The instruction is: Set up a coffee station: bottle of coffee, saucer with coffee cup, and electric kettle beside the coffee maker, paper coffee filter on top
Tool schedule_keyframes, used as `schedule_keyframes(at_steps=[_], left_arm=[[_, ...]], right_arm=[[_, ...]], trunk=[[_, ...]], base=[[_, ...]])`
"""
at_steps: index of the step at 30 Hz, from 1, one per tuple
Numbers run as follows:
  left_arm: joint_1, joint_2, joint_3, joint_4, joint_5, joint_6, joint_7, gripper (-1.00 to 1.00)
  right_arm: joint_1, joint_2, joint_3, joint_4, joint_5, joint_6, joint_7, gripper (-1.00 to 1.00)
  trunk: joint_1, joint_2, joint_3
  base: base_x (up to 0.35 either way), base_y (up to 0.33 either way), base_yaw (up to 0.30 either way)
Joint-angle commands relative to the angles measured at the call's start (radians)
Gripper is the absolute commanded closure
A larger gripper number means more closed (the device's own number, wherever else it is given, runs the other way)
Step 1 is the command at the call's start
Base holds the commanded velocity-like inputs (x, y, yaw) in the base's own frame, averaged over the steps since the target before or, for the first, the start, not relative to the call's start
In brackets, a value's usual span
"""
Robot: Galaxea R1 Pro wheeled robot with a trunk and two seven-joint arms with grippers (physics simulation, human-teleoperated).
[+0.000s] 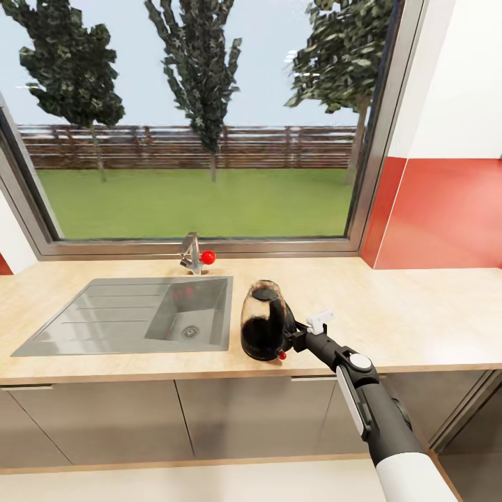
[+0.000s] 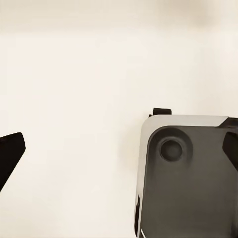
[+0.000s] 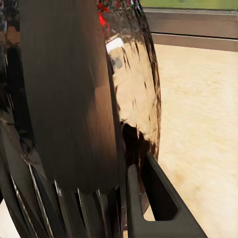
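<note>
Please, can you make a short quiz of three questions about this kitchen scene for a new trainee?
1. True or false: the electric kettle is at the right claw, just right of the sink.
2. Which colour is the knob on the faucet? A) blue B) red C) green
3. Fill the gap: behind the countertop, the ______ shows grass, trees and a fence.

Key:
1. True. The right arm reaches to the kettle's handle side, and the right wrist view shows the kettle body close against the claw.
2. B, red.
3. window.
</note>
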Motion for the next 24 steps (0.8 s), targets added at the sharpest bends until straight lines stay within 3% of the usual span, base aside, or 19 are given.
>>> schedule_keyframes(at_steps=[1,15,24], left_arm=[[-0.001,0.0,-0.009,-0.001,0.007,-0.002,0.004,-1.0],[-0.001,0.0,-0.009,0.0,0.007,-0.002,0.004,-1.0],[0.005,0.001,-0.011,0.011,0.007,0.008,0.006,-1.0]], right_arm=[[-0.001,0.001,-0.002,-0.002,0.007,0.003,0.004,1.0],[-0.001,0.004,-0.006,-0.045,0.003,0.013,0.001,1.0],[-0.002,0.01,0.001,-0.24,-0.001,0.167,0.0,1.0]], trunk=[[0.001,-0.002,-0.002],[0.001,-0.002,-0.002],[0.001,-0.002,-0.002]], base=[[0.0,0.0,0.0],[0.0,0.0,0.0],[0.0,0.0,0.0]])
